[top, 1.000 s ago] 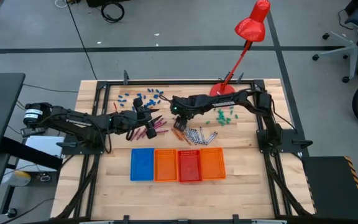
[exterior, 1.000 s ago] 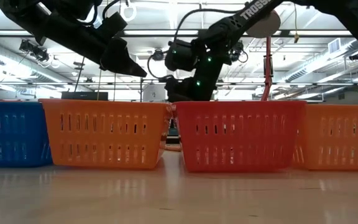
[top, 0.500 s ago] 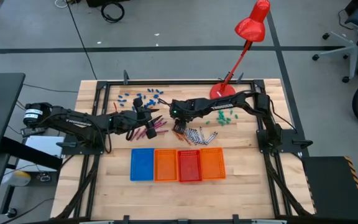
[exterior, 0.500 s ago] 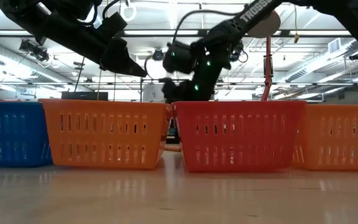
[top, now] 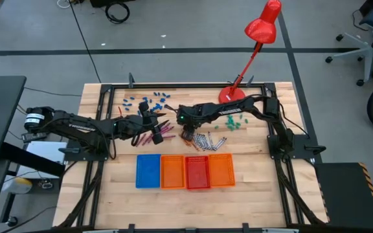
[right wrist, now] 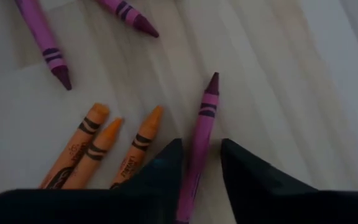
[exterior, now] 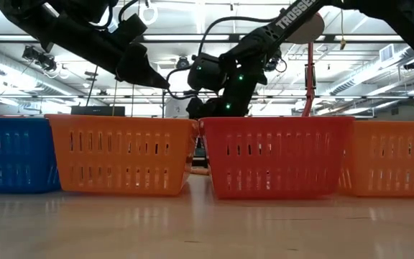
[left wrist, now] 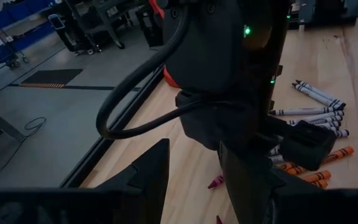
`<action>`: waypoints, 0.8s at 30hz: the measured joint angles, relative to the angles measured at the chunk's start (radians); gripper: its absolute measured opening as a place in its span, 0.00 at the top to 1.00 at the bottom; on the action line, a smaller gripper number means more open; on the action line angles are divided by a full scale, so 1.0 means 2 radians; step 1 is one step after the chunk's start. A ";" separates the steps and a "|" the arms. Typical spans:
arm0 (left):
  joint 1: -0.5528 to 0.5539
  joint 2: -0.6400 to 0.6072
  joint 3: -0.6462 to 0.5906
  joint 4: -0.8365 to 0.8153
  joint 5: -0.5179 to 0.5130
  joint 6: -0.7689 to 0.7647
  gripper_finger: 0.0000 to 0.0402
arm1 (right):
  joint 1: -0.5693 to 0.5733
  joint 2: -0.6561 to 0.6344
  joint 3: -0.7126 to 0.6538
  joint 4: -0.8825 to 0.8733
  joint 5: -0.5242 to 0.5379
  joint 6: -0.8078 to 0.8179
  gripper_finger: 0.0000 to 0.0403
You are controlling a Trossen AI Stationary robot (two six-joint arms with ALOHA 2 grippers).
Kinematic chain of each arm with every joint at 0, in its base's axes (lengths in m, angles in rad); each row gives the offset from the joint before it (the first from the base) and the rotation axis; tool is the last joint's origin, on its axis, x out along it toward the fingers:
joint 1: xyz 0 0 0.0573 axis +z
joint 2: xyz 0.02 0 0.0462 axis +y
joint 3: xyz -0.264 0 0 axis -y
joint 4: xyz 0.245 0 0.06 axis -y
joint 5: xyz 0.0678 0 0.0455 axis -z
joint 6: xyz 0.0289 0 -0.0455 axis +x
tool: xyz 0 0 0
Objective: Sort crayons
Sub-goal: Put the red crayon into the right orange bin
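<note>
The crayons [top: 203, 139] all lie mid-desk, none visibly in the trays [top: 185, 171]; my right gripper [right wrist: 201, 162] narrows around a purple crayon [right wrist: 199, 140], my left gripper [top: 164, 125] hovers part open.

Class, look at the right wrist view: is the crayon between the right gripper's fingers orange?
No. The crayon between the right gripper fingers is magenta-purple; the orange crayons lie beside it.

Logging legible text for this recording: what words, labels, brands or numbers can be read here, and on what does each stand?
"TROSS": white letters on the right arm's link, low view; the rest runs out of sight.
Print on the orange crayons' wrappers, right wrist view: too blurred to read.
White label on the left arm's base, high view: too small to read.
Baskets and red lamp: no text visible.
</note>
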 joint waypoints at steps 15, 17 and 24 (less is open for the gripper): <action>0.000 0.000 0.000 0.000 0.000 0.002 0.61 | -0.020 0.001 -0.001 -0.007 -0.042 0.014 0.92; 0.000 0.000 0.000 0.000 0.000 0.002 0.61 | -0.020 -0.004 -0.001 -0.008 -0.042 0.010 0.92; 0.000 0.000 0.000 0.000 0.000 0.002 0.61 | -0.021 -0.035 -0.006 -0.039 -0.037 0.005 0.92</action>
